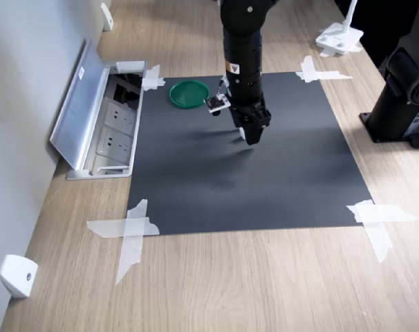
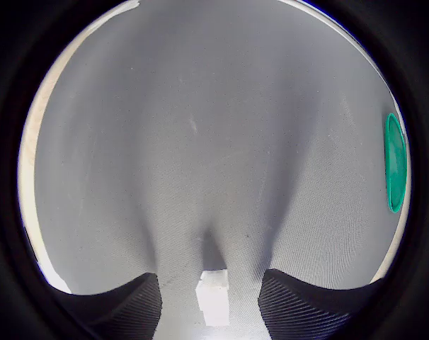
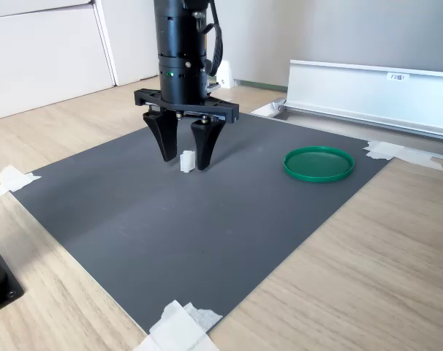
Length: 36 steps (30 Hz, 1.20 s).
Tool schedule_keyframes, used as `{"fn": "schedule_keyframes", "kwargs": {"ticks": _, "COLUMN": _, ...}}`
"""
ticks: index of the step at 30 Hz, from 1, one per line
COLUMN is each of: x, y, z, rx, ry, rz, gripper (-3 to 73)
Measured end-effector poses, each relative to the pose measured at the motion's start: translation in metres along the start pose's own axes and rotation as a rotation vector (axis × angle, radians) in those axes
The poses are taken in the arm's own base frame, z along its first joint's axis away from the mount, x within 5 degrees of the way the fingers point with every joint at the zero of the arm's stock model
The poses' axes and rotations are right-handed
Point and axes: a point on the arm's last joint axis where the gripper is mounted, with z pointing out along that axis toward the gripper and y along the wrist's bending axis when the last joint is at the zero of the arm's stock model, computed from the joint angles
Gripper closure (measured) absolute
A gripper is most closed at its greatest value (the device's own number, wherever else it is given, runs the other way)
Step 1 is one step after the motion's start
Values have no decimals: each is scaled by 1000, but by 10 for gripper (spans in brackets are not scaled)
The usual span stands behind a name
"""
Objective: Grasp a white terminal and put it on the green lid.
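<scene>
The white terminal point(image 3: 186, 161) is a tiny block standing on the black mat point(image 3: 207, 219). It sits between the two dark fingers of my gripper point(image 3: 183, 162), which points straight down and is open, with a gap on each side of the block. The wrist view shows the terminal point(image 2: 214, 301) low between the fingers point(image 2: 122, 312), and the gripper point(image 2: 209, 278) reads open there as well. In the first exterior view the gripper point(image 1: 249, 131) partly hides the terminal. The green lid point(image 1: 189, 93) lies flat near the mat's far corner, apart from the gripper; it also shows as the lid point(image 3: 319, 163) and as a sliver point(image 2: 394, 163).
An open socket box with a raised metal flap point(image 1: 102, 131) borders the mat at the first exterior view's left. White tape crosses point(image 1: 130, 228) hold the mat's corners. A white wedge bracket point(image 1: 17, 275), a black stand base point(image 1: 403, 104) and a white fixture point(image 1: 339, 38) stand on the wooden table.
</scene>
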Motion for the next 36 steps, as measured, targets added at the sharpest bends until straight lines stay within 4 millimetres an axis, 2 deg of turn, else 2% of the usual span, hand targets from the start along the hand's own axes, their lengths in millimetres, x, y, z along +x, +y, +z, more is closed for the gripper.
{"fn": "schedule_keyframes", "kwargs": {"ticks": 4, "x": 0, "y": 0, "z": 0, "rx": 0, "ry": 0, "rz": -10, "gripper": 226}}
{"fn": "schedule_keyframes", "kwargs": {"ticks": 12, "x": 0, "y": 0, "z": 0, "rx": -3, "ry": -1, "rz": -11, "gripper": 499}}
{"fn": "schedule_keyframes", "kwargs": {"ticks": 16, "x": 0, "y": 0, "z": 0, "rx": -3, "ry": 0, "rz": -11, "gripper": 588}}
{"fn": "schedule_keyframes", "kwargs": {"ticks": 21, "x": 2, "y": -1, "z": -5, "rx": -5, "ry": 6, "rz": -6, "gripper": 592}}
{"fn": "schedule_keyframes", "kwargs": {"ticks": 24, "x": 0, "y": -12, "z": -15, "rx": 2, "ry": -13, "rz": 26, "gripper": 592}}
{"fn": "schedule_keyframes", "kwargs": {"ticks": 29, "x": -1, "y": -47, "z": -35, "rx": 34, "ry": -47, "rz": 77, "gripper": 592}}
{"fn": "schedule_keyframes", "kwargs": {"ticks": 36, "x": 0, "y": -110, "z": -63, "rx": 112, "ry": -123, "rz": 158, "gripper": 592}}
